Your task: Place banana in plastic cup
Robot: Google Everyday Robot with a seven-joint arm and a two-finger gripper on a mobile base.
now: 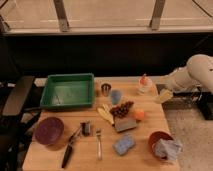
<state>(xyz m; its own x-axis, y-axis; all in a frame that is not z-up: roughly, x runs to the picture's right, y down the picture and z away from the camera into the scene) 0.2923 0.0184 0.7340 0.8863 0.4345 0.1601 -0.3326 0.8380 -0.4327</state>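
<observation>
The small pale yellow banana [105,114] lies on the wooden table [145,130] near its middle, just left of a dark grape bunch [122,108]. Just behind the banana stands the light blue plastic cup [116,96], upright, beside a shiny metal cup [105,89]. My gripper [163,96] hangs at the table's right edge on the white arm [195,75], well to the right of cup and banana. It stands open, with nothing between its fingers.
A green tray [68,91] sits at the back left and a clear container [144,84] at the back right. Around the banana are an orange [139,115], a grey block [125,124], a blue sponge [123,145], a fork [98,144], a purple bowl [48,131] and a red bowl with a cloth [162,145].
</observation>
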